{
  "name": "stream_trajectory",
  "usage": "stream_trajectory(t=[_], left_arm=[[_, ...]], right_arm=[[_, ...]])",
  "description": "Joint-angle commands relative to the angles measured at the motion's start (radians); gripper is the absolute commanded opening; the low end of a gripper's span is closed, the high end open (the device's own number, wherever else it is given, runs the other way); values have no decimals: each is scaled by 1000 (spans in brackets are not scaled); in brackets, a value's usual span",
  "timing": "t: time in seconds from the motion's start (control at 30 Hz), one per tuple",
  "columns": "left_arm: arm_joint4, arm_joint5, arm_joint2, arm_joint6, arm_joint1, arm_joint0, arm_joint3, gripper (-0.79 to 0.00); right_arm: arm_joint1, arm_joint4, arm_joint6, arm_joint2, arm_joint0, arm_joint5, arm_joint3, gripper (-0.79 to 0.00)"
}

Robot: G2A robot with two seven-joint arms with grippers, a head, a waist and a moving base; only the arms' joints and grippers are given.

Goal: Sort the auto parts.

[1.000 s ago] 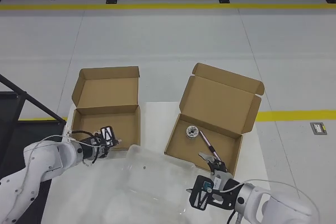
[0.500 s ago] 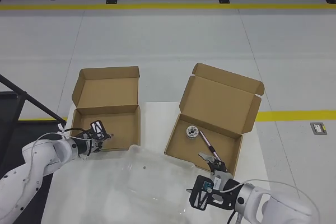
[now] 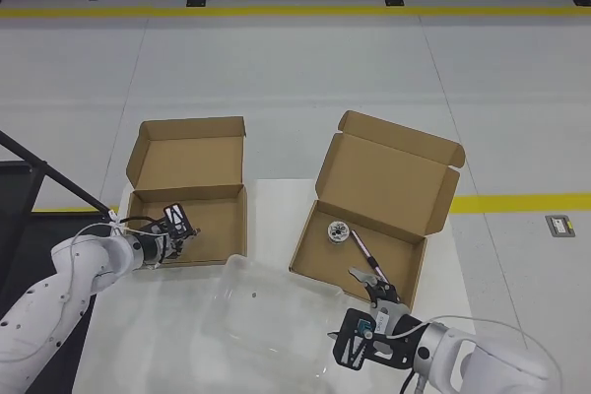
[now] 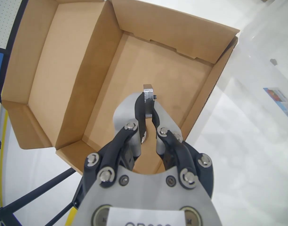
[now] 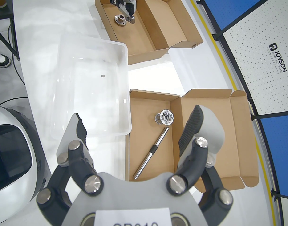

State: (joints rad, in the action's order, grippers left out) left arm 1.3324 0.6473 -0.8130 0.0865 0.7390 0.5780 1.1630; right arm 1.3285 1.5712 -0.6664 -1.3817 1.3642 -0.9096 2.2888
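Note:
My left gripper is shut on a small shiny metal part, held well above the left cardboard box. In the right wrist view a round flanged metal part lies on that box's floor below the left gripper. My right gripper stands open and holds nothing, above the near end of the right cardboard box. That box holds a round metal part and a steel rod.
A clear plastic bin sits on the white table between the boxes, with one small dark speck inside. Both box lids stand open on the far side. A black frame borders the table's left.
My left gripper has carried the metal part leftward, away from the bin's edge and in over the left box. The right arm has not moved.

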Motion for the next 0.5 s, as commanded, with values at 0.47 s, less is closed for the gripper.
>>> stream_trajectory(t=[0.47], left_arm=[[-38, 4, 75, -12, 80, -45, -135, -785]], right_arm=[[0, 0, 0, 0, 0, 0, 0, 0]])
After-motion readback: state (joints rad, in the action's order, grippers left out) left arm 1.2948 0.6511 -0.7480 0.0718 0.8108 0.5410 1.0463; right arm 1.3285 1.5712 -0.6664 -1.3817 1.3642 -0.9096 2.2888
